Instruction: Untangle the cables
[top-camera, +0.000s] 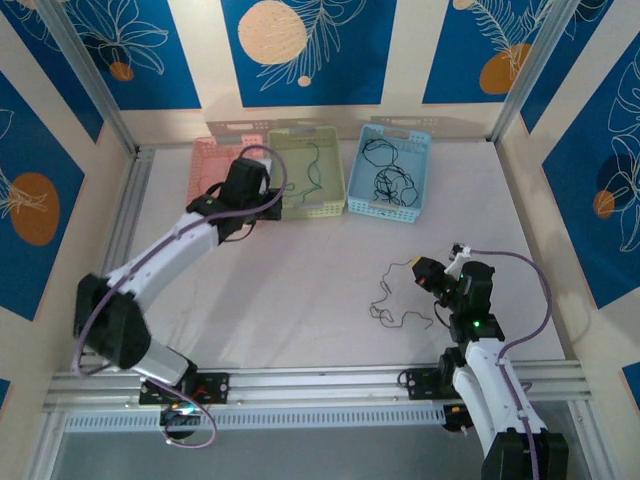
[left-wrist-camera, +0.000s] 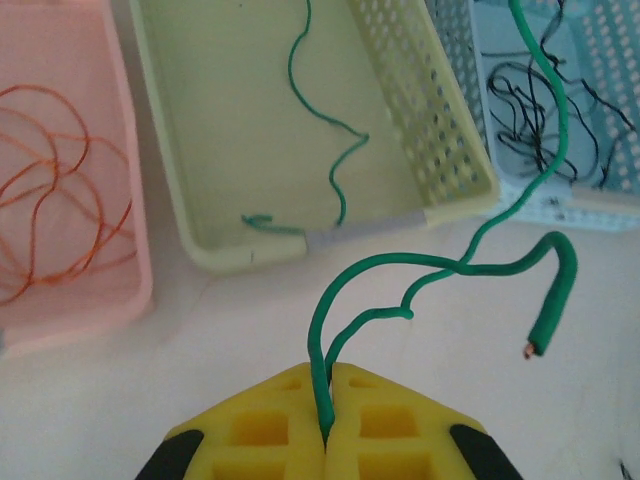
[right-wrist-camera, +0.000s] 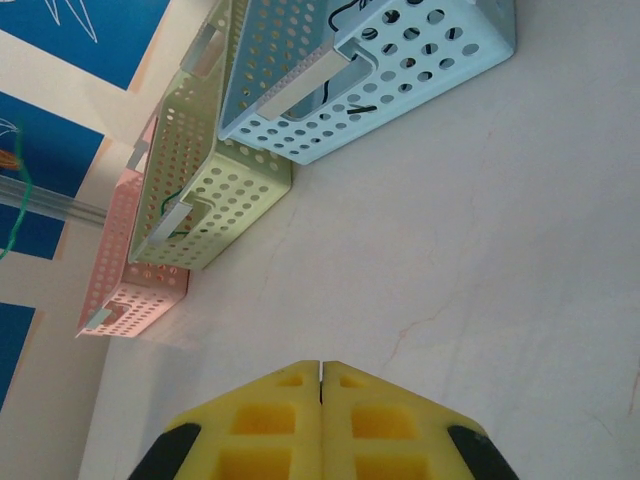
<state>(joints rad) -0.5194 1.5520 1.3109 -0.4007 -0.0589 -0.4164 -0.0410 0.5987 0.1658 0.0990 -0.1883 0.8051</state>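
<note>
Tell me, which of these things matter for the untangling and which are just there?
Job: thin green wire in the left fingers; loose thin black wire on the white table; pink basket, pale-green basket, light-blue basket, all perforated plastic, holding sorted wires.
Just there: blue leaf-patterned wall panels; silver metal frame rails.

Pink basket (top-camera: 210, 160), green basket (top-camera: 312, 206), blue basket (top-camera: 380, 207), side by side at the far edge of the white table (top-camera: 300, 290). Blue patterned panels (top-camera: 300, 40) behind.
</note>
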